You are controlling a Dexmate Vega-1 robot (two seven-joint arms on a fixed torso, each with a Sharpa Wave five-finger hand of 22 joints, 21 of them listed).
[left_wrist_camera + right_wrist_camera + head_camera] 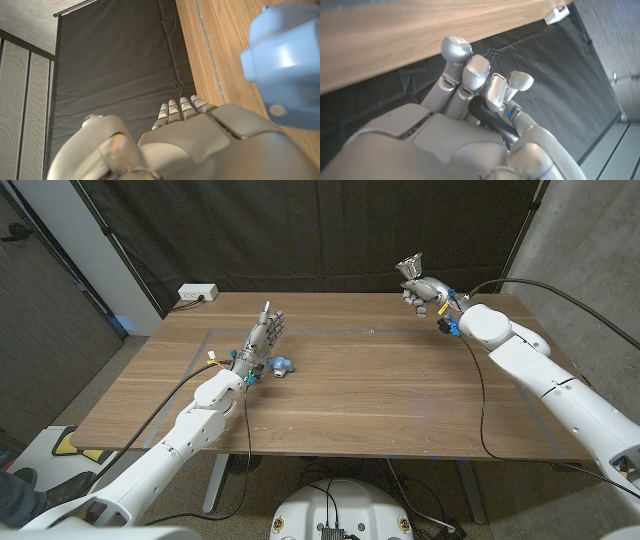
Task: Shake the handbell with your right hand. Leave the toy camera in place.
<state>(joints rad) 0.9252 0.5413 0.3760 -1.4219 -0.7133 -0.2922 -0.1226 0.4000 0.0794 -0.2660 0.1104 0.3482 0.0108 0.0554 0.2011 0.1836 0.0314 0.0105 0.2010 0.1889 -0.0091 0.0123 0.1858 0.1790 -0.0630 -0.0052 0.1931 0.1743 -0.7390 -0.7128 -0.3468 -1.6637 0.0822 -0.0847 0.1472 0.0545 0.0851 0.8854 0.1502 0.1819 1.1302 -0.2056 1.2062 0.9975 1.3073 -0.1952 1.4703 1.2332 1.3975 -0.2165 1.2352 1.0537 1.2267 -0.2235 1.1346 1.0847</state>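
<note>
Silver handbell point(411, 267) raised mouth-up; blue toy camera point(281, 365) on table

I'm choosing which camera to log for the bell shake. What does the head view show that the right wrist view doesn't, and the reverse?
Head view alone: the handbell's silver bell mouth raised above the table's far right corner, the blue toy camera beside the left robot hand. Right wrist view alone: fingers curled around the dark handle. Both: the right robot hand gripping the handbell.
</note>
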